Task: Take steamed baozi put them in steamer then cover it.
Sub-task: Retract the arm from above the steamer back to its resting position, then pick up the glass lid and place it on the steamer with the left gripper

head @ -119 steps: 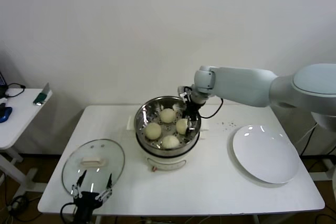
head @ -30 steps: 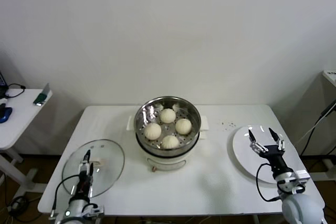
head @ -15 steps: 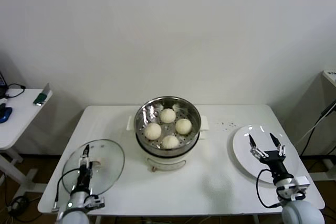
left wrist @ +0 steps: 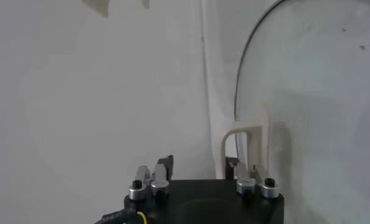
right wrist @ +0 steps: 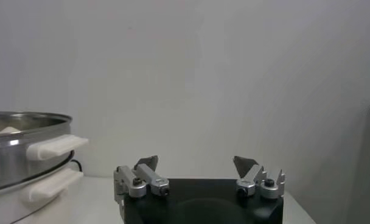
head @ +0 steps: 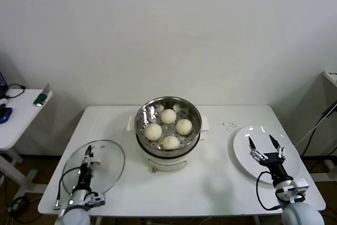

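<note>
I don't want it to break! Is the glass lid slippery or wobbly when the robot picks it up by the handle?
The glass lid looks smooth, so probably slippery. Its white handle is narrow and central, so it might tilt. Being glass, it would likely crack if dropped.

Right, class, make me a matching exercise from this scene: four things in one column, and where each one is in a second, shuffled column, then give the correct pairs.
Things
1. steamed baozi
2. cover
3. white plate
4. right gripper

Places
A. lying flat on the table's front left part, at the left gripper
B. hovering open over the white plate
C. inside the steamer, on its perforated tray
D. on the table's right side, with no food on it

Pairs: 1-C, 2-A, 3-D, 4-B
</note>
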You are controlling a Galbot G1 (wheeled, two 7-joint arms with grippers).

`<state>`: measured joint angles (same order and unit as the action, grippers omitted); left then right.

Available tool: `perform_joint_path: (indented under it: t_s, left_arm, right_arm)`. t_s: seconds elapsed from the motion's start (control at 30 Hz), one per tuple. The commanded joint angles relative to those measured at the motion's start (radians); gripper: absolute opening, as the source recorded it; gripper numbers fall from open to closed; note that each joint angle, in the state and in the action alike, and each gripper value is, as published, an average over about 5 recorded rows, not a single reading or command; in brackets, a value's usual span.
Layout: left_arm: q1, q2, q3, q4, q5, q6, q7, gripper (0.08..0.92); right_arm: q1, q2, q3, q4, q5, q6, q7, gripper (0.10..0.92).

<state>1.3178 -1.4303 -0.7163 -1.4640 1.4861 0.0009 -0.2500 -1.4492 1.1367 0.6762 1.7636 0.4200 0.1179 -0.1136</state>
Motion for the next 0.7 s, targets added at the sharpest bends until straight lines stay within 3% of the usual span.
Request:
perform_joint_path:
  t_s: [0.03,0.4,0.57,0.7]
  left_arm:
    - [0.003,0.008,0.006,-0.01,-0.046,-0.007,-0.002,0.49]
    - [0.097,0.041,0.022,-0.215,-0.157,0.02,0.034,0.179]
    - [0.179,0.077,0.029,-0.398,-0.225,0.109,0.057,0.15]
    - [0.243,0.146,0.034,-0.55,-0.272,0.234,0.076,0.15]
  right_arm:
    - [0.011,0.002,0.0,-0.01,-0.007,0.0,-0.001,0.823]
    - [0.052,-0.013,-0.015,-0.039,-0.005,-0.002,0.0,0.823]
    - [0.087,-0.031,-0.032,-0.082,-0.002,0.0,-0.008,0.823]
    - [0.117,-0.036,-0.043,-0.106,-0.002,0.006,-0.01,0.823]
